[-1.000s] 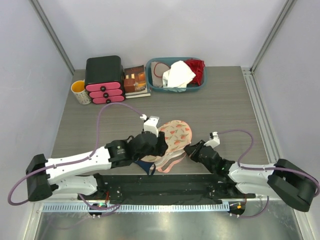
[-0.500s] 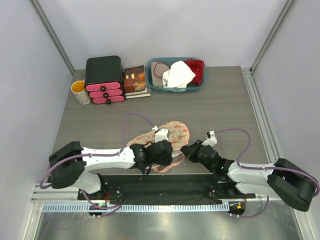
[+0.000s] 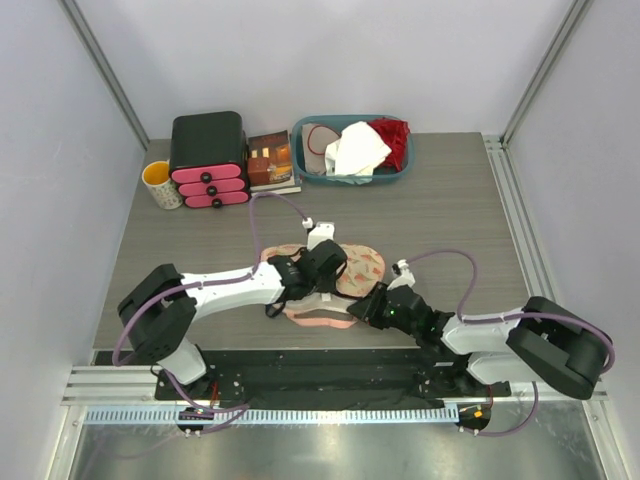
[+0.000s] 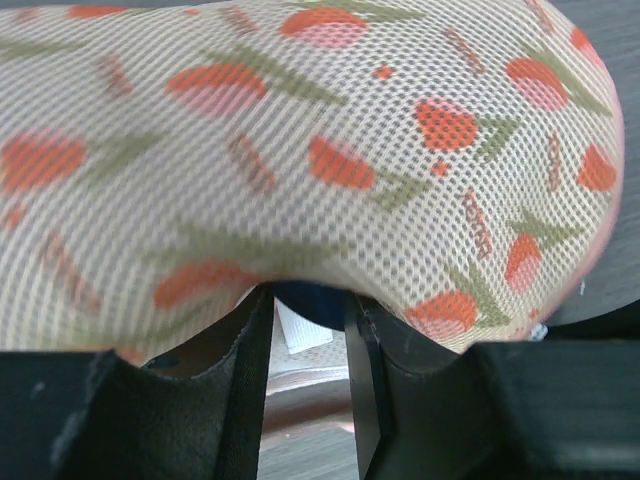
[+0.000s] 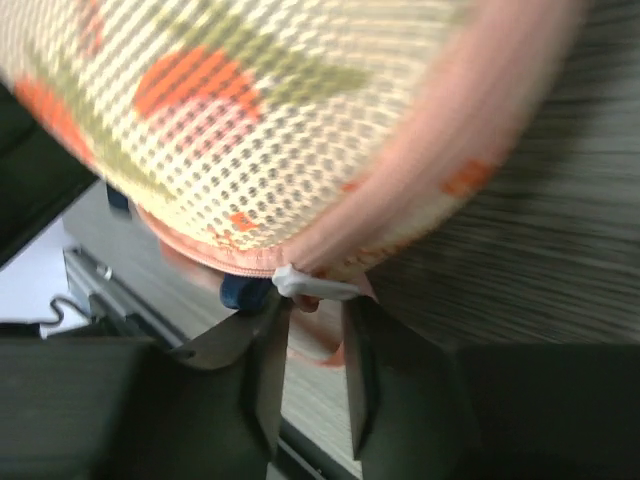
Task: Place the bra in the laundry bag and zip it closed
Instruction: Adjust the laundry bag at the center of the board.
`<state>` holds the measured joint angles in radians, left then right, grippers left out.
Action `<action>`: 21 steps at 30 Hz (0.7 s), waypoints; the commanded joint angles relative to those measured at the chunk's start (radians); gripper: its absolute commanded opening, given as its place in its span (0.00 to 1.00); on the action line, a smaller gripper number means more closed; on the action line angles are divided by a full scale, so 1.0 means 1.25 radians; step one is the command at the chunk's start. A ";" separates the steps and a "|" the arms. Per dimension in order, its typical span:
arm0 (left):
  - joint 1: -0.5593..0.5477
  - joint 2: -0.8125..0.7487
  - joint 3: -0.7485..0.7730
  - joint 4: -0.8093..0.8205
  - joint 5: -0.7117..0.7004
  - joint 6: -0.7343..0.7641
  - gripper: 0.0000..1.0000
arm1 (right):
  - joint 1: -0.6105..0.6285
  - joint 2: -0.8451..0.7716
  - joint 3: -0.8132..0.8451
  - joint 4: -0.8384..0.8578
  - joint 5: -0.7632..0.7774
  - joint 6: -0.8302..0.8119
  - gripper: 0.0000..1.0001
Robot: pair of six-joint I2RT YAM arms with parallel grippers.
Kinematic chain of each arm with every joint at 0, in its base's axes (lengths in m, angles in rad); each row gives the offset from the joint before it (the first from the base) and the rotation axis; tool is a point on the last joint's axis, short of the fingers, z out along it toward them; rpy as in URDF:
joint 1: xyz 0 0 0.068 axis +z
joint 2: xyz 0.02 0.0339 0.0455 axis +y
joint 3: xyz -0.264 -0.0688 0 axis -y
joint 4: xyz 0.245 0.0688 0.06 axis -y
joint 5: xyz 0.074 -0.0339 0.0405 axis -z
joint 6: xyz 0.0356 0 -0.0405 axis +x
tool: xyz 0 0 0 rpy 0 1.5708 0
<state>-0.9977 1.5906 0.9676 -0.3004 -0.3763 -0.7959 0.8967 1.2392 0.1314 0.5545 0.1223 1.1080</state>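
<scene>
On the grey table (image 3: 450,200), left gripper (image 4: 308,315) sits narrow atop the laundry bag (image 3: 365,266), right gripper (image 5: 313,315) part open at its zipper pull (image 5: 315,288).

Back edge of the table: storage and laundry things in a row.
From left to right stand a yellow mug (image 3: 161,183), a black drawer unit (image 3: 208,158) with three pink drawers, a book (image 3: 271,162) lying flat, and a teal basket (image 3: 351,180). In the basket lie a white cloth (image 3: 356,150) and a red garment (image 3: 393,140). The table (image 3: 450,210) is grey wood-grain.
</scene>
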 commanded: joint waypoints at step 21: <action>-0.109 -0.237 -0.191 0.267 0.219 -0.044 0.51 | -0.318 -0.308 0.165 -0.495 -0.209 -0.286 0.73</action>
<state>-1.0973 1.2934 0.7353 -0.1589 -0.1410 -0.7532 0.5980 0.8230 0.2867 -0.0254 -0.0444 0.7959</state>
